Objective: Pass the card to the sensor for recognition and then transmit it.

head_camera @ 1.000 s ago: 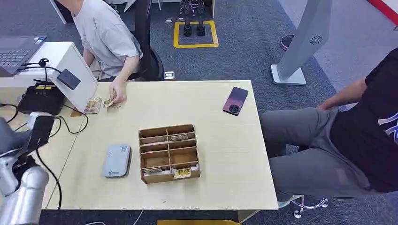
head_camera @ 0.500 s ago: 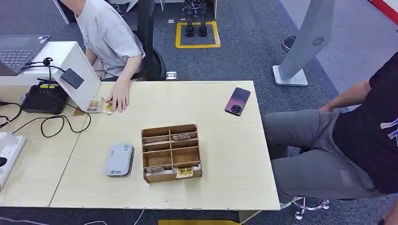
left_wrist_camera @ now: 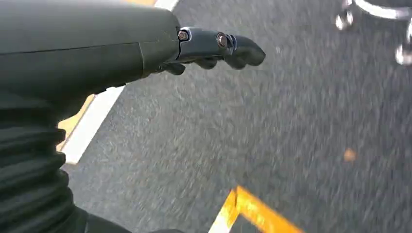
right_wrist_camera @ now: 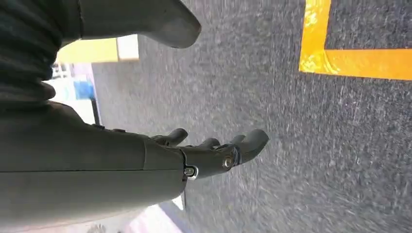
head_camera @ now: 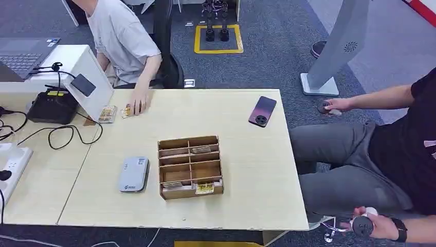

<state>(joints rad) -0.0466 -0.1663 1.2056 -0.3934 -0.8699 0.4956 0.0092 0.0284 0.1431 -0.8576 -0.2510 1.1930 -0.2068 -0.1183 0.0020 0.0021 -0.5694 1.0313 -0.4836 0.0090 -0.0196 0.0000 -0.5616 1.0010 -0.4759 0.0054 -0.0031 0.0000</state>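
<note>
Both hands hang over the floor, holding nothing.

Left hand (left_wrist_camera: 214, 48) and right hand (right_wrist_camera: 214, 150) dangle with fingers loosely spread, so neither carries a card; cards (head_camera: 203, 188) sit slotted in the wooden organizer (head_camera: 190, 167) on the bench (head_camera: 247, 170), just beside the grey sensor (head_camera: 133, 174).

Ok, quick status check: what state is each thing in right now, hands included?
left hand: holds nothing, over the floor
right hand: fingers apart, holds nothing
card box: upright on table, cards in some compartments
card reader: flat on table, nothing on it
phone: lying back up
cards: by a person's hand
</note>
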